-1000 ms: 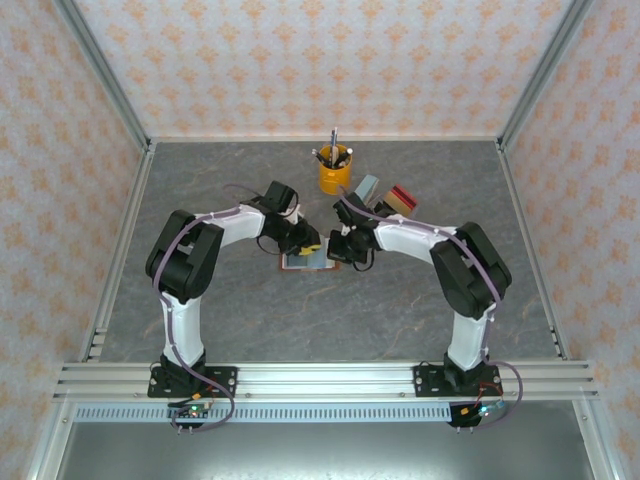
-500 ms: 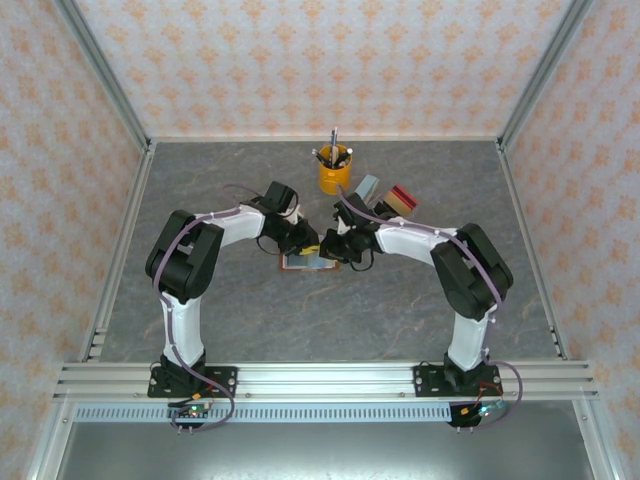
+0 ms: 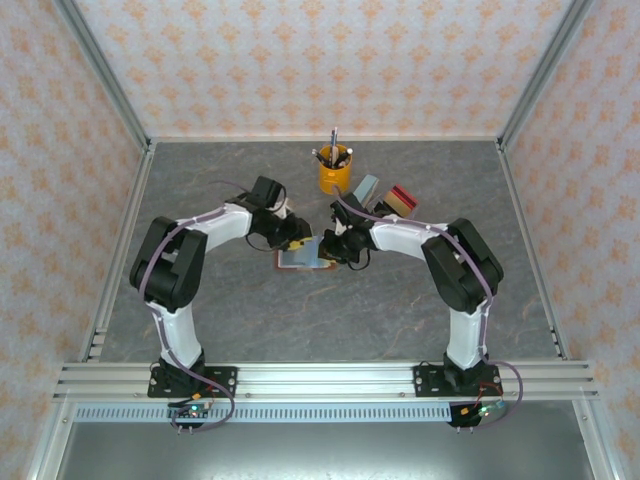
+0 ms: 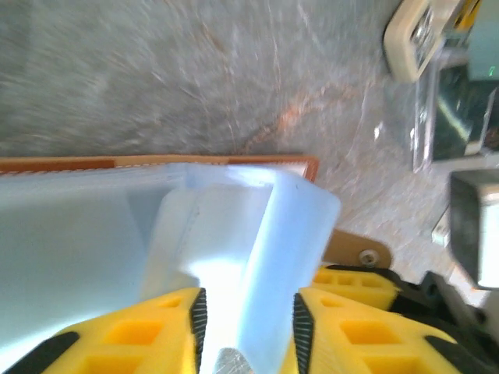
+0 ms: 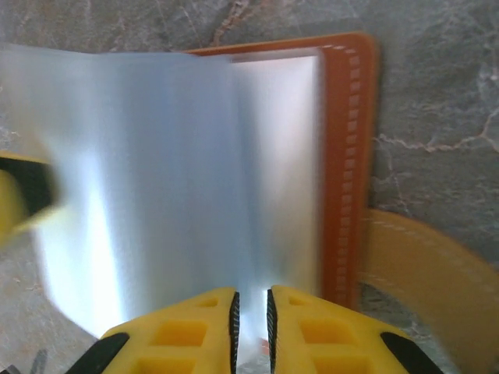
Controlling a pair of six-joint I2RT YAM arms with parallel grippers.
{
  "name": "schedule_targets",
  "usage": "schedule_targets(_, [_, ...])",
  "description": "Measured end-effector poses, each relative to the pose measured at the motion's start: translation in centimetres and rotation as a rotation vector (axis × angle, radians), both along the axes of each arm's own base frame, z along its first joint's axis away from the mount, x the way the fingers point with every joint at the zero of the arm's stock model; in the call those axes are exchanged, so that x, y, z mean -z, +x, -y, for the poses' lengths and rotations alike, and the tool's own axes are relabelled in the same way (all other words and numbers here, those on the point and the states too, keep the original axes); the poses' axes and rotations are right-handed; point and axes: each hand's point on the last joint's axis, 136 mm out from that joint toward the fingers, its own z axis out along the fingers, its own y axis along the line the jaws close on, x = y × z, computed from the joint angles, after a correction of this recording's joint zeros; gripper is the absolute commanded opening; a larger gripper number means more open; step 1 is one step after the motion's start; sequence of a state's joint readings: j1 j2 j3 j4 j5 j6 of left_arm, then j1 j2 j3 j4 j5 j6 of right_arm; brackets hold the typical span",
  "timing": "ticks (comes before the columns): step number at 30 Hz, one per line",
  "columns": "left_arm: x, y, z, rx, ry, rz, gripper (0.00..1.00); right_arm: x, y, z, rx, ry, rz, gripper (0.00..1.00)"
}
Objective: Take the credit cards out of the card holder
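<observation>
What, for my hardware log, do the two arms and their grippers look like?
Both the left arm and right arm have white tubular links, bulky black joints and a purple cable running along them. The left gripper and right gripper have chunky yellow fingers with square recesses and black ribbed pads.

L fingers (image 4: 132, 336) apart, astride pale-blue sleeve of card holder (image 4: 70, 226); brown edge behind, grey marbled table (image 4: 156, 70) beyond.
</observation>
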State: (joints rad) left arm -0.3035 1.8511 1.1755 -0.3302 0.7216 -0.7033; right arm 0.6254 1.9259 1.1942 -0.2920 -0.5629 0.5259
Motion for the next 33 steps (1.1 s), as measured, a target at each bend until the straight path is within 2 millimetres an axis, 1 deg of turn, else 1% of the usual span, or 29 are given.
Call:
schedule_targets(2, [-0.5, 0.3, -1.4, -0.029, 0.022, 0.012, 0.46, 0.3, -0.1, 0.1, 0.000, -0.006, -0.007, 0.19])
schedule_targets(5, [-0.3, 0.3, -3.0, -0.056, 0.062, 0.007, 0.47, 0.4, -0.1, 0.0, -0.002, -0.009, -0.009, 0.19])
schedule_targets(10, [1.1, -1.0, -3.9, -0.056, 0.120, -0.034, 0.48, 0.4, 0.1, -0.1, -0.003, -0.008, -0.006, 0.19])
schedule_targets(13, [1.4, -1.1, -4.4, -0.057, 0.147, -0.038, 0.50, 0.4, 0.1, -0.1, -0.003, -0.008, -0.006, 0.19])
schedule_targets(17, [1.6, -1.3, -4.7, -0.049, 0.167, -0.037, 0.54, 0.4, 0.1, -0.1, -0.002, -0.009, -0.006, 0.19])
schedule_targets(22, [1.6, -1.3, -4.6, -0.041, 0.163, -0.038, 0.54, 0.4, 0.1, -0.1, -0.002, -0.009, -0.007, 0.19])
schedule_targets(27, [2.8, -1.6, -4.6, -0.021, 0.172, -0.058, 0.55, 0.4, 0.1, 0.0, -0.001, -0.014, -0.008, 0.19])
schedule_targets(33, [2.7, -1.5, -4.3, -0.005, 0.156, -0.052, 0.58, 0.5, 0.1, 0.0, -0.002, -0.018, -0.009, 0.18])
